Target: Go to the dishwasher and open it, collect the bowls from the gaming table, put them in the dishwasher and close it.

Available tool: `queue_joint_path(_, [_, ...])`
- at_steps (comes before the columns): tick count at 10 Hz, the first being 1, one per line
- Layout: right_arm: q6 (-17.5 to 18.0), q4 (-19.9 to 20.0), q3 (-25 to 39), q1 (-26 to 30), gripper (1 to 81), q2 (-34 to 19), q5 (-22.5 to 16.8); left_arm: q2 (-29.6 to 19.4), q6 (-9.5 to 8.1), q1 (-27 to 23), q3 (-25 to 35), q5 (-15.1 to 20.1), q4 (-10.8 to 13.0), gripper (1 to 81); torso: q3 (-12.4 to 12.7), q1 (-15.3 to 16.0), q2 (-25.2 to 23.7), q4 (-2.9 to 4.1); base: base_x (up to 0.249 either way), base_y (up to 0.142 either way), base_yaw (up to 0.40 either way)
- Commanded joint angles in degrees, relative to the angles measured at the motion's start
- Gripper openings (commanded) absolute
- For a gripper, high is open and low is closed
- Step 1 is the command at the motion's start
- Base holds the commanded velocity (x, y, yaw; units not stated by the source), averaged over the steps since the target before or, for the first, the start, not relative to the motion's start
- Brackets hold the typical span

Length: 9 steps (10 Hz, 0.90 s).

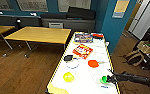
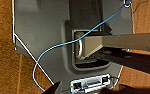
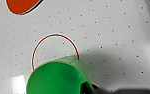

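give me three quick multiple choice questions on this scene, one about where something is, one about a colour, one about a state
1. Where is the right gripper?
A. over the wooden floor
B. at the near right edge of the gaming table, by the green bowl
C. above the yellow-wood table

2. What colour is the bowl lying mid-table near the red game box?
A. orange
B. blue
C. white

3. How does the yellow-green bowl stand?
A. stacked in the green bowl
B. held by a gripper
C. on the table top, apart from any gripper

Answers: B, the head view shows the arm ending there; A, it shows orange; C, it sits alone near the left rim.
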Motion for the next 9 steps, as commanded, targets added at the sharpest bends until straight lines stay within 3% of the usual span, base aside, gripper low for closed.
queue_joint_path(1, [-0.3,2.6,8.1,11.3,1.0,-6.8,-2.6,0.0,-0.15,-0.6,0.2,3.9,-0.1,81.1,0.0,0.0,0.0,0.00,0.000,0.000,0.000])
queue_joint_path(3, [0.1,4.0,19.6,15.5,1.0,-14.7,-6.2,0.4,-0.06,-0.9,0.2,4.1,0.0,81.1,0.0,0.0,0.0,0.00,0.000,0.000,0.000])
queue_joint_path(5, [0.4,1.0,32.8,15.2,1.0,-24.1,-8.9,0.8,0.11,-1.0,0.2,3.7,0.3,81.1,0.0,0.0,0.0,0.00,0.000,0.000,0.000])
queue_joint_path(6, [0.9,-2.6,39.7,13.7,1.0,-29.9,-8.8,1.0,0.11,-1.0,0.2,3.6,0.3,81.1,0.0,0.0,0.0,0.00,0.000,0.000,0.000])
queue_joint_path(9, [8.2,-14.5,53.8,6.7,1.0,-43.1,-7.8,1.1,0.20,-1.0,0.2,3.4,0.3,81.1,0.0,0.0,0.0,0.00,0.000,0.000,0.000])
